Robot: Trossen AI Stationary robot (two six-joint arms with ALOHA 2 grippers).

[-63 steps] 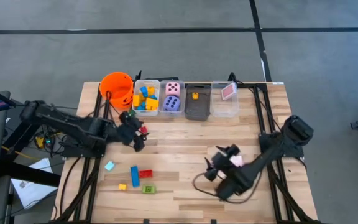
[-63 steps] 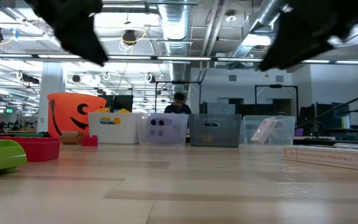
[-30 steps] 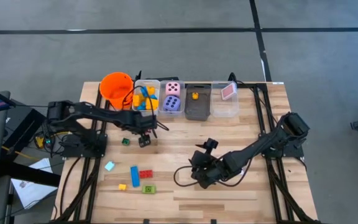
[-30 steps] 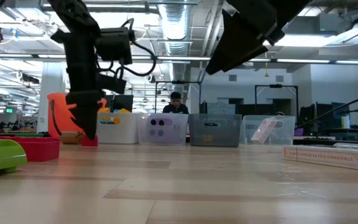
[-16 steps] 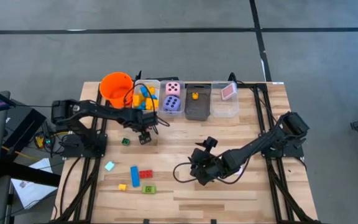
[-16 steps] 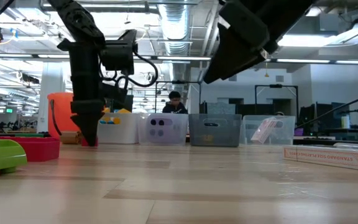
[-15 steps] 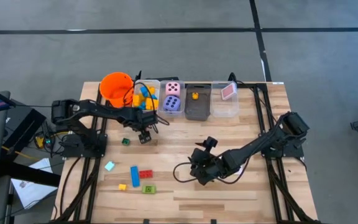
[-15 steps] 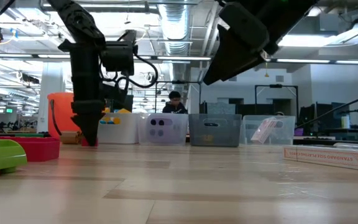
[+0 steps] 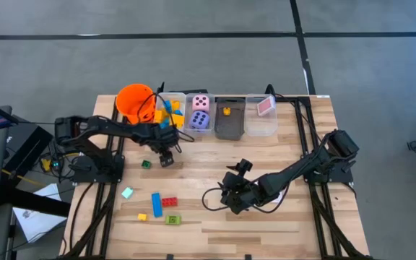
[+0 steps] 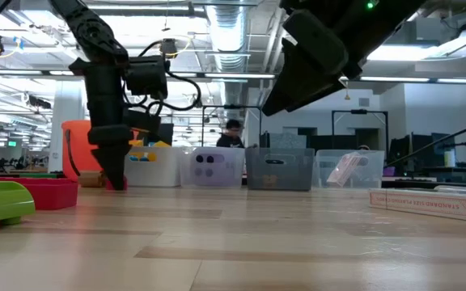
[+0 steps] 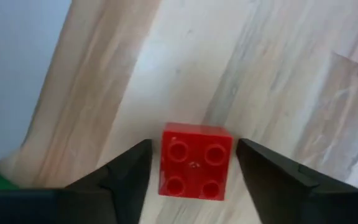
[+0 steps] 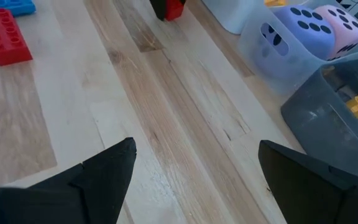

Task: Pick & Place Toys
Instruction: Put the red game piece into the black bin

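Note:
A small red four-stud block (image 11: 196,162) lies studs up on the wooden table in front of the bins; the low view (image 10: 118,184) and the right wrist view (image 12: 174,9) show it too. My left gripper (image 11: 194,168) (image 9: 166,159) points down over it, open. One finger stands on each side of the block, with a narrow gap showing at both. My right gripper (image 12: 194,162) (image 9: 226,199) hangs open above the bare middle of the table, holding nothing. More toys lie at the near left: a long red block (image 9: 170,201), a blue one (image 9: 157,204) and a green one (image 9: 173,219).
Along the far edge stand an orange bucket (image 9: 134,102), a clear bin of yellow and blue blocks (image 9: 169,114), a bin with two dice (image 9: 200,114), a grey bin (image 9: 229,119) and a clear bin with a card (image 9: 261,115). A small green block (image 9: 146,164) lies left of my left gripper.
My left gripper has sunk a long way toward the table, down around the red block, which has stayed in place. My right arm has moved sideways and a little down.

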